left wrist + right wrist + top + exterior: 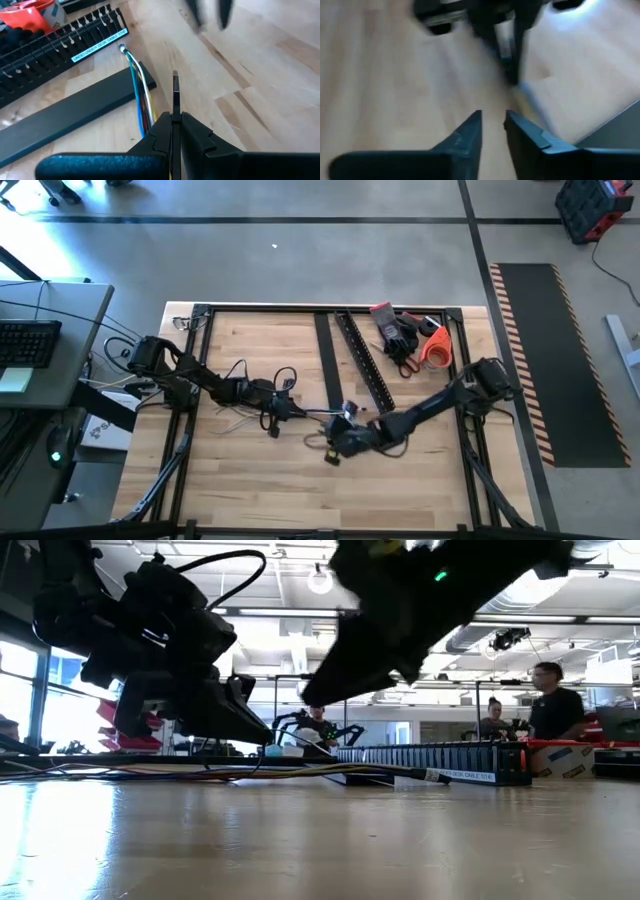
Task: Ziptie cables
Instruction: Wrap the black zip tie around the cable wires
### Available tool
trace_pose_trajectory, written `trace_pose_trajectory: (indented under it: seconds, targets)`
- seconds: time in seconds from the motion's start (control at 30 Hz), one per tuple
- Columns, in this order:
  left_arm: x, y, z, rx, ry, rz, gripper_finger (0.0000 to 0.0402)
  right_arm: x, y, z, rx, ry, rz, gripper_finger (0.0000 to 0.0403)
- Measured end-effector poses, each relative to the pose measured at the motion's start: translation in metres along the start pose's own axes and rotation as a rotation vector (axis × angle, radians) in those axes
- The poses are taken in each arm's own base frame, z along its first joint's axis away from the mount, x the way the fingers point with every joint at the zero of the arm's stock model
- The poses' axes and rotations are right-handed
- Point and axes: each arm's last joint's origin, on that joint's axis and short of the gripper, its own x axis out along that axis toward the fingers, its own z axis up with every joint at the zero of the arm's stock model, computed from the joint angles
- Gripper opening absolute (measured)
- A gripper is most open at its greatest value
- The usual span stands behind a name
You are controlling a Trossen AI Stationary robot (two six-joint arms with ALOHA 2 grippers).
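Observation:
The cables (318, 414) lie as a thin bunch on the wooden table between my two grippers. In the left wrist view the cables (136, 75) run under the side of my left gripper (175, 116), with their free end toward the slotted rail. My left gripper (290, 410) is shut on a thin black strip (175, 90), a ziptie by its look. My right gripper (335, 445) hovers near the cables' free end. In its own view my right gripper (493, 117) is open a little, with nothing between the fingers. My left gripper pinches the thin black strip between its two fingers, and the strip's free end (175, 77) sticks out forward past the fingertips, clear of the table. The cables pass beside and under one finger (152, 132); whether the gripper touches them, I cannot tell.
A flat black rail (325, 355) and a slotted black rail (365, 360) lie at the table's far middle, close to the cables' end. Black gloves and an orange-handled tool (438, 345) lie at the far right. People stand in the room behind the table (555, 700).

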Motion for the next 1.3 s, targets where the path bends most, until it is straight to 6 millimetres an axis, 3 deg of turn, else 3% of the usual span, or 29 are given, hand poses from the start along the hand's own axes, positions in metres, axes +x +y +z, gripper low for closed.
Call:
trace_pose_trajectory:
  seconds: [0.17,0.3,0.5,0.8,1.3]
  targets:
    - [0.0,-0.001,0.001,-0.027,-0.016,-0.052,0.0005,0.015,-0.013,0.0,-0.088,-0.006,-0.068,0.0125]
    - [0.0,-0.004,0.002,-0.033,-0.02,-0.066,0.0005,0.031,-0.008,-0.011,-0.181,-0.01,-0.035,0.0135]
    - [0.0,-0.008,0.003,-0.05,-0.026,-0.08,0.0005,0.042,-0.002,-0.015,-0.106,-0.1,-0.046,0.0125]
    - [0.0,-0.01,0.004,-0.029,-0.029,-0.086,0.0006,0.043,-0.002,-0.014,-0.105,-0.12,-0.058,0.0086]
    - [0.0,-0.01,0.004,-0.03,-0.032,-0.083,0.0006,0.047,-0.004,-0.012,-0.164,-0.133,-0.046,0.0082]
